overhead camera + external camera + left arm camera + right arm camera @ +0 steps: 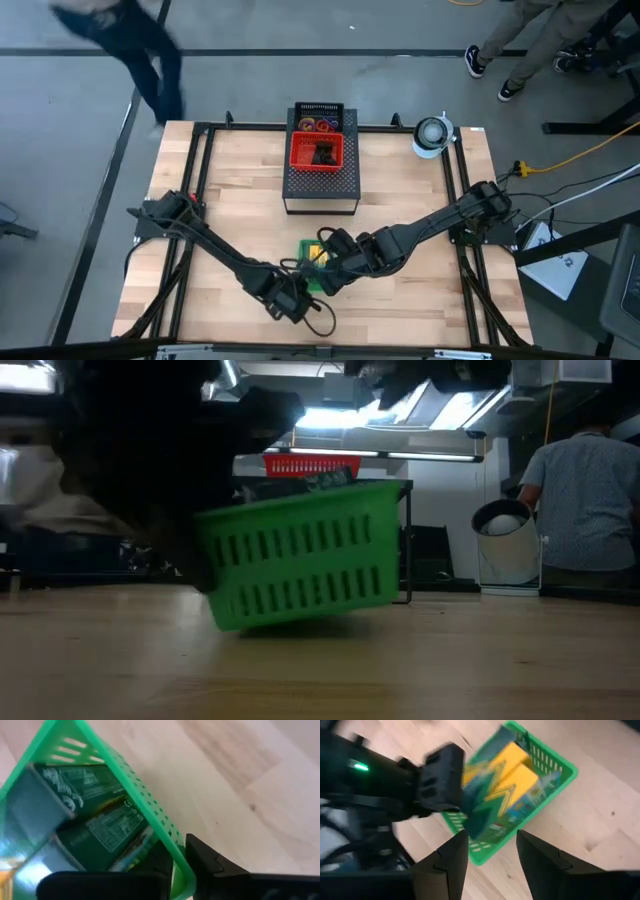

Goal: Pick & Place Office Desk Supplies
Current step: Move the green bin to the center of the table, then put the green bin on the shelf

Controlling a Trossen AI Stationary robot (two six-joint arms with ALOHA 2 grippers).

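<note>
we have the left gripper (175, 870) pinched on the near rim of the green basket (300, 555), tilted with crayon boxes (507, 777) inside; the right gripper (492, 852) hovers open above. next we likely level it.

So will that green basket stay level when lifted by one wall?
Probably not: the green basket already sits tilted, with the left gripper pinching one slotted wall. It looks like light, thin plastic, so the crayon boxes may slide.
</note>
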